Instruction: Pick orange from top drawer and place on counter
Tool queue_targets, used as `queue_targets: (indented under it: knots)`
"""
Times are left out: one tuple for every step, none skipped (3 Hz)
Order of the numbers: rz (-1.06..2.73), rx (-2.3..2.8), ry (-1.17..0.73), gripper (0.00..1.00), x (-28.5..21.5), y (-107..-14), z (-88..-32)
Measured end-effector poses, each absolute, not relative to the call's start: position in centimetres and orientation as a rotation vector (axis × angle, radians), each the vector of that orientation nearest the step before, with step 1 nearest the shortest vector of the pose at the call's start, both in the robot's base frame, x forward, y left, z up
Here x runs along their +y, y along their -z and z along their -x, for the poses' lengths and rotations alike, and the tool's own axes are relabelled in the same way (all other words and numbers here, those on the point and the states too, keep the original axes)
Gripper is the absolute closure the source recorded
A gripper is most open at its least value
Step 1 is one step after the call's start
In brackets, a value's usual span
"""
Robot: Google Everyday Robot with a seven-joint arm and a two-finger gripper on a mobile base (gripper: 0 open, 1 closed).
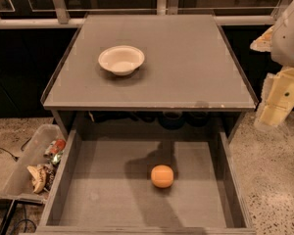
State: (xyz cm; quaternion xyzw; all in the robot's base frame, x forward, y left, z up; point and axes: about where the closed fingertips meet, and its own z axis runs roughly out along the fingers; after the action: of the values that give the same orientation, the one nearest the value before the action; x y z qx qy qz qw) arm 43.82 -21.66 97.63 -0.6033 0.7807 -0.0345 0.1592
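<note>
Where the counter [186,67] ends rightward, the pincer [277,104] hangs over speckled floor [274,180].

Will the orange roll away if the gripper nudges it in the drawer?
Likely: the orange is round and lies loose on the flat floor of the drawer. Smooth skin may slip. The gripper hangs right of the counter.

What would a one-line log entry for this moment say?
drawer: open | orange: in drawer, untouched | bowl: on counter | gripper: right of counter, away from orange
</note>
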Motion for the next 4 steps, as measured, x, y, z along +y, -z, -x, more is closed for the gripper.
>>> queue_targets:
  knots:
    - [1.720, 2.229, 0.099, 0.00, -21.6, -97.6, -43.8]
    - [1.685, 2.210, 0.050, 0.00, -21.6, -95.9, -43.5]
    - [1.651, 2.174, -0.025, 0.00, -21.0, -92.4, -42.4]
    - [1.615, 2.115, -0.093, 0.00, -19.6, -88.0, -41.1]
